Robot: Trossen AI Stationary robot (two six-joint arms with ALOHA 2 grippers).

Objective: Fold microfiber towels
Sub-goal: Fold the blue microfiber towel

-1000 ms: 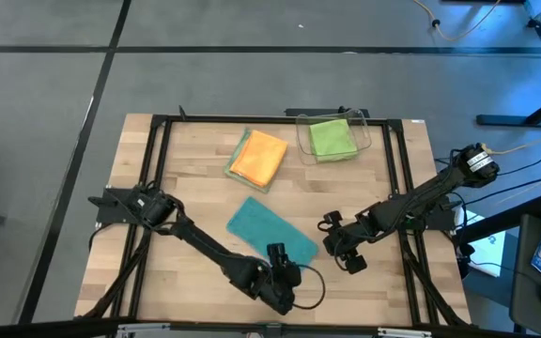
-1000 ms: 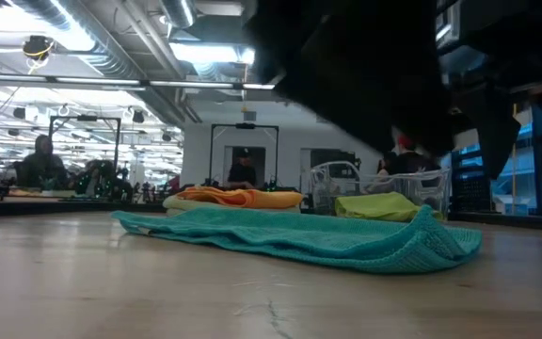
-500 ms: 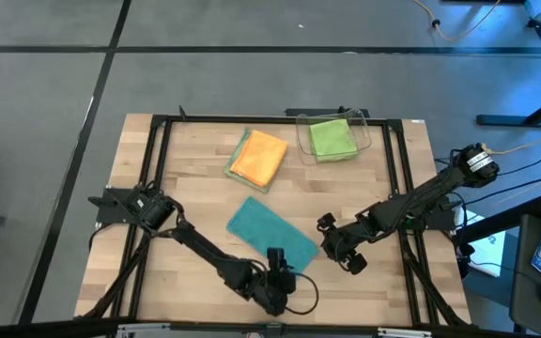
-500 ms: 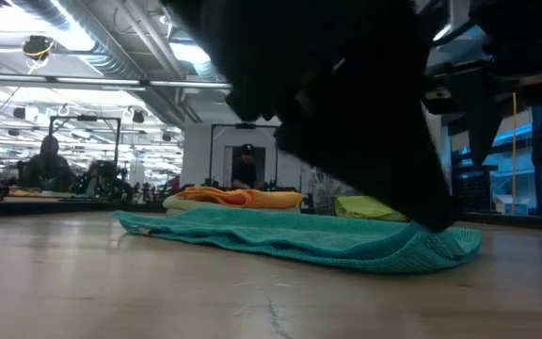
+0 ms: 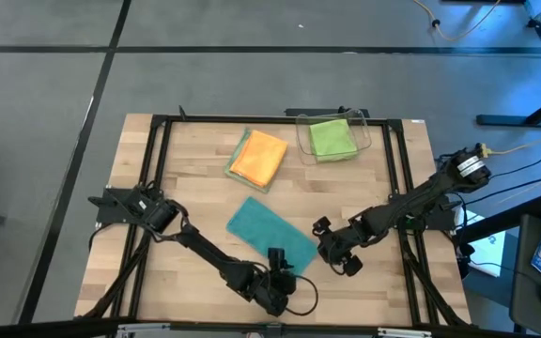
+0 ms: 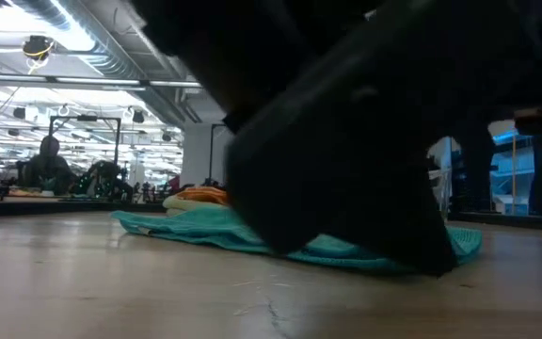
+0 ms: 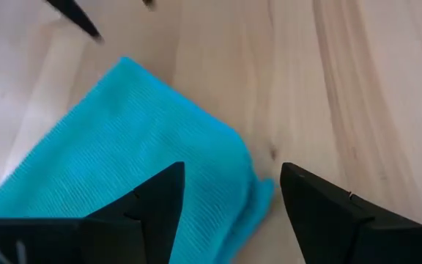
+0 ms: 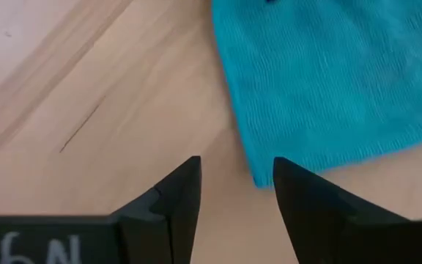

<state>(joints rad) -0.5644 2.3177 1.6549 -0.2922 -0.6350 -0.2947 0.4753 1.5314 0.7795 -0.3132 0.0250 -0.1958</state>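
I'm hovering my left gripper (image 7: 229, 192), fingers apart, over the teal towel (image 5: 270, 231) lying bottom-middle on the table (image 5: 195, 169); it's looking light and floppy, so I'm aiming for its corner.

Teal towel (image 5: 270, 231) flat, folded, mid-table

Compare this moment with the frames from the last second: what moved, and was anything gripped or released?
The left gripper edged a little toward the teal towel's near corner, now filling the low view; the right gripper crept slightly toward its right edge. Both are open; nothing gripped or released. The teal towel, orange towel and lime green towel stayed put.
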